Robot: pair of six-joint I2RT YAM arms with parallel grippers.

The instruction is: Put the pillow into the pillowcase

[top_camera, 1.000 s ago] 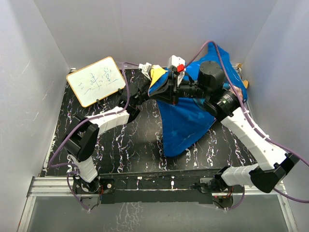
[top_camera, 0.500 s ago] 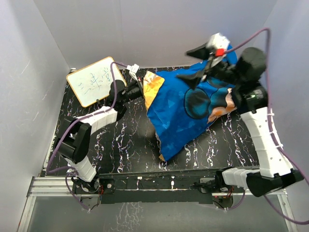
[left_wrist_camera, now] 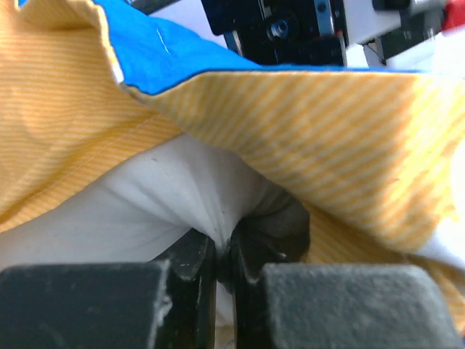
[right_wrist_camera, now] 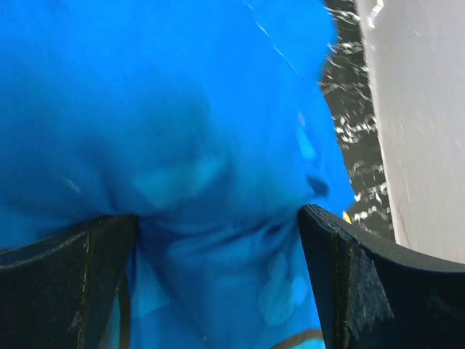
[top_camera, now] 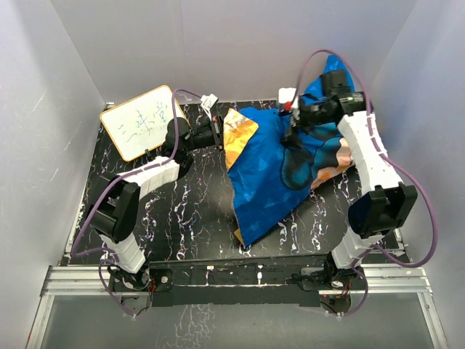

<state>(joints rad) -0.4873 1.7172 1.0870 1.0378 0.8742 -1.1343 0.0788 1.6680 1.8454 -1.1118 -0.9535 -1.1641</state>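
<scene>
Two risks are judged likely: with the left gripper [left_wrist_camera: 224, 253] clamped on a corner of the pillow [left_wrist_camera: 138, 200] just inside the pillowcase [top_camera: 270, 169] mouth, it could be dragged out by a pull; nothing is restrained by the right gripper [right_wrist_camera: 218, 229], jaws wide apart against blue cloth on the table [top_camera: 182, 211].

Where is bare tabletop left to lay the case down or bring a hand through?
The widest bare table lies front-centre, between the left arm and the pillowcase. A smaller patch sits front-right, between the pillowcase's low corner and the right arm. The far edge is crowded, with the whiteboard, left hand and right hand.
</scene>
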